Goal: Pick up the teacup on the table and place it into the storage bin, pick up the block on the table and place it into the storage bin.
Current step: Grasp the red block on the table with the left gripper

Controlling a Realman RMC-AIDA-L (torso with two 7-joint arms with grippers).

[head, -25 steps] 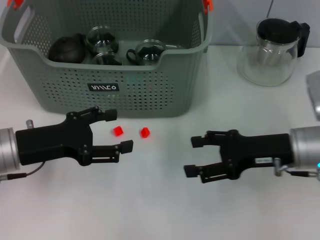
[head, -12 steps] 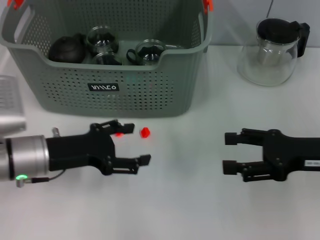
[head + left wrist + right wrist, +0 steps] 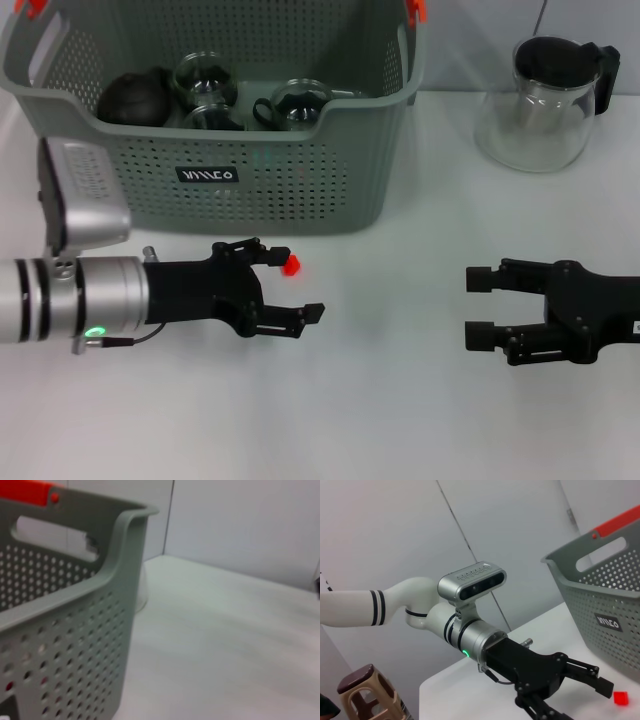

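Head view: your left gripper (image 3: 285, 285), black fingers spread apart and holding nothing, reaches low over the white table (image 3: 400, 400) in front of the large grey-green perforated plastic storage bin (image 3: 290, 175). A small red block (image 3: 292, 265) sits on the table just beside the upper finger's tip, slightly on the side away from the bin, so the block is not yet squarely between the fingers. The right wrist view shows the same thing from the side: the left gripper (image 3: 580, 680) open, with the block (image 3: 620, 698) on the table just ahead of its fingertips and the bin beyond. The block is too small to show a long axis; you can take it from either face.

Only one red block can be seen; any other would be hidden under the gripper. Inside the bin lie several clear glass teacups with dark handles (image 3: 295, 105) and a round dark teapot (image 3: 135, 97), so the teacup part of the task looks done.

Your right gripper (image 3: 482, 306) hangs open and empty well apart to the right, much farther from the block. Behind it stands a clear glass pitcher with a black lid (image 3: 550, 100). The left arm is plainly the nearer; it needs a slight shift toward the bin before closing.
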